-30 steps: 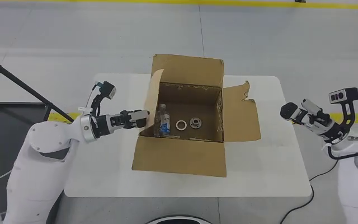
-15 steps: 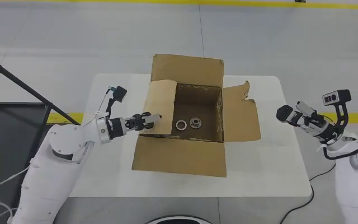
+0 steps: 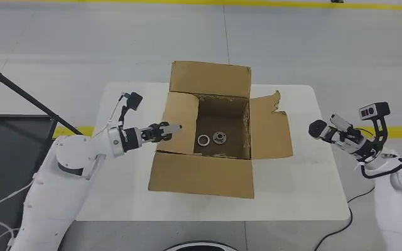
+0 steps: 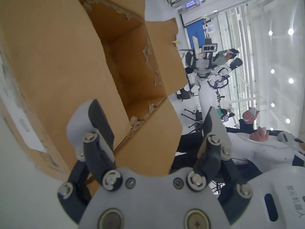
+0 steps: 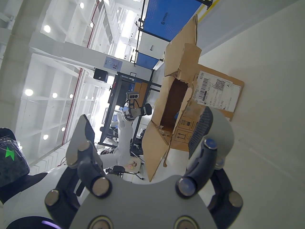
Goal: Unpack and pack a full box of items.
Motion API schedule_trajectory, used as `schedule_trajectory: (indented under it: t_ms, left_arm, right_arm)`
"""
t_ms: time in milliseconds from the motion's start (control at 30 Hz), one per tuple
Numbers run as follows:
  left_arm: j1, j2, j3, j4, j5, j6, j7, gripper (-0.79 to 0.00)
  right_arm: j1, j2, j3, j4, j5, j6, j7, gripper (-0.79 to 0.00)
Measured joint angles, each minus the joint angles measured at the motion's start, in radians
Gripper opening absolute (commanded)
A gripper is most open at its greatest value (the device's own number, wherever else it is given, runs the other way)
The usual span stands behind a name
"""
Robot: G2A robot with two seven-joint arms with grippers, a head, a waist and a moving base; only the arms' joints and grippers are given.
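Observation:
An open cardboard box (image 3: 201, 177) stands in the middle of the white table (image 3: 119, 188). Its left flap (image 3: 182, 122) leans inward over the left part of the opening and hides what lies under it. Two small ring-shaped parts (image 3: 203, 139) (image 3: 218, 137) lie on the box floor. My left gripper (image 3: 171, 128) is at that flap's outer face, open, with nothing between its fingers; in the left wrist view the left gripper (image 4: 152, 122) faces the flap (image 4: 47, 60). My right gripper (image 3: 316, 128) hovers open over the table's right edge, apart from the box (image 5: 181, 96).
The back flap (image 3: 210, 78) and the torn right flap (image 3: 271, 128) lie spread outward; the front flap (image 3: 201, 188) hangs toward the near edge. Bare table surface shows left and right of the box. A dark stand (image 3: 31, 103) crosses the floor at left.
The left gripper moved right and pushed the left flap inward over the opening, so the bottle seen earlier is now covered. The right gripper drifted slightly toward the table.

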Motion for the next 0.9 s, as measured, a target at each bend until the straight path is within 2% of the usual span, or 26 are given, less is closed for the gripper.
schedule_trajectory:
  t_ms: [200, 433, 633, 900]
  left_arm:
    - [-0.004, 0.016, -0.106, -0.012, 0.002, -0.004, -0.019, 0.000]
    - [0.016, 0.035, -0.204, 0.059, 0.080, -0.027, -0.015, 0.000]
    - [0.039, 0.043, -0.225, 0.124, 0.132, -0.015, 0.002, 0.000]
    - [0.055, 0.050, -0.235, 0.160, 0.160, -0.012, 0.021, 0.000]
  right_arm:
    - [0.007, 0.002, -0.014, 0.018, 0.071, 0.036, 0.055, 0.000]
    - [0.011, 0.002, -0.058, 0.029, 0.066, 0.046, 0.077, 0.000]
    - [0.035, -0.007, -0.135, 0.044, 0.060, 0.022, 0.061, -0.009]
    - [0.100, -0.018, -0.215, 0.055, 0.088, 0.004, 0.069, -0.006]
